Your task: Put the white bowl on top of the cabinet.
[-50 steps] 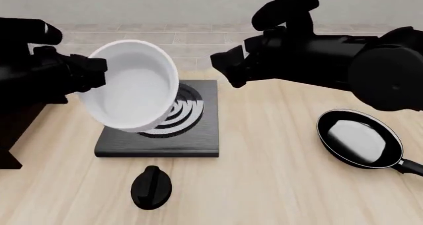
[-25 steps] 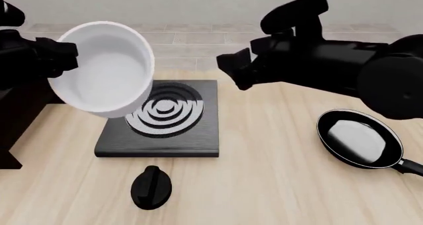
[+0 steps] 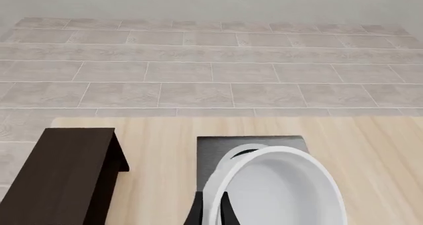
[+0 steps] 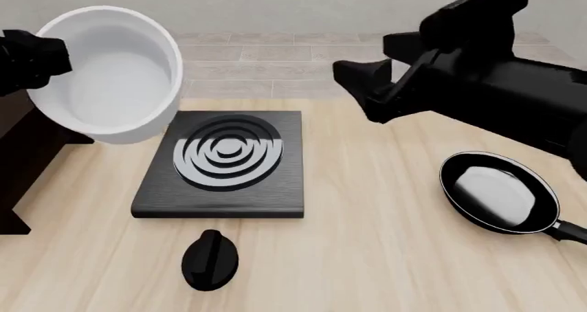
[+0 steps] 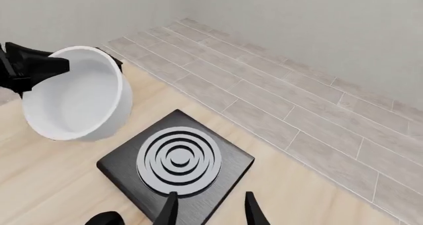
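White bowl (image 4: 110, 75), tilted, hangs in the air by its rim in the left gripper (image 4: 41, 61), whose jaws pinch the wall, lifted off the stove (image 4: 225, 164) toward the dark cabinet (image 3: 63, 178) beside it; right gripper (image 5: 210, 210) idles spread apart above.

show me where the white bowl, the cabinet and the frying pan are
White bowl (image 4: 110, 85), front view, inner wall.
Cabinet (image 3: 63, 180), left wrist view, flat top.
Frying pan (image 4: 500, 192), front view, inside of the pan.
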{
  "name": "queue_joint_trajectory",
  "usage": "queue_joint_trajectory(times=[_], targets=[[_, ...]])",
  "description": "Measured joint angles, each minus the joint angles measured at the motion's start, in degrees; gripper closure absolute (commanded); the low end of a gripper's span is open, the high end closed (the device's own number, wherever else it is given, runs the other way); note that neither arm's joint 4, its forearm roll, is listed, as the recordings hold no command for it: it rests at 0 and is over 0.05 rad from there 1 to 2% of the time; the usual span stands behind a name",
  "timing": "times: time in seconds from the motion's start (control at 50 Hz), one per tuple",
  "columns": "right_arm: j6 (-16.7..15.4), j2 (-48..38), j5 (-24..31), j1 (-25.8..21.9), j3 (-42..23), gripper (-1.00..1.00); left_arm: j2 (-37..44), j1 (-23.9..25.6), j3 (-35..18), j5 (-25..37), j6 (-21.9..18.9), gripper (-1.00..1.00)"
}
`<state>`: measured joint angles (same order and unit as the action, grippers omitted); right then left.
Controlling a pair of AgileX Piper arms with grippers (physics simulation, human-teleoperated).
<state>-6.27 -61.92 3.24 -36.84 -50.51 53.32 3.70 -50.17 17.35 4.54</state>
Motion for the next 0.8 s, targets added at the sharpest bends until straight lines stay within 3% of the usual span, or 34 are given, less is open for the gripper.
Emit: queue_joint_trajectory(times=[0.42, 0.8], targets=[[-4.2, 9.4, -6.7, 3.8, 9.8, -1.00, -0.8, -4.9, -1.0, 0.7, -0.3, 1.00], [-6.4, 11.1, -10.7, 6.0, 14.7, -1.00, -1.3, -10.3, -2.4, 1.3, -0.3, 1.00]])
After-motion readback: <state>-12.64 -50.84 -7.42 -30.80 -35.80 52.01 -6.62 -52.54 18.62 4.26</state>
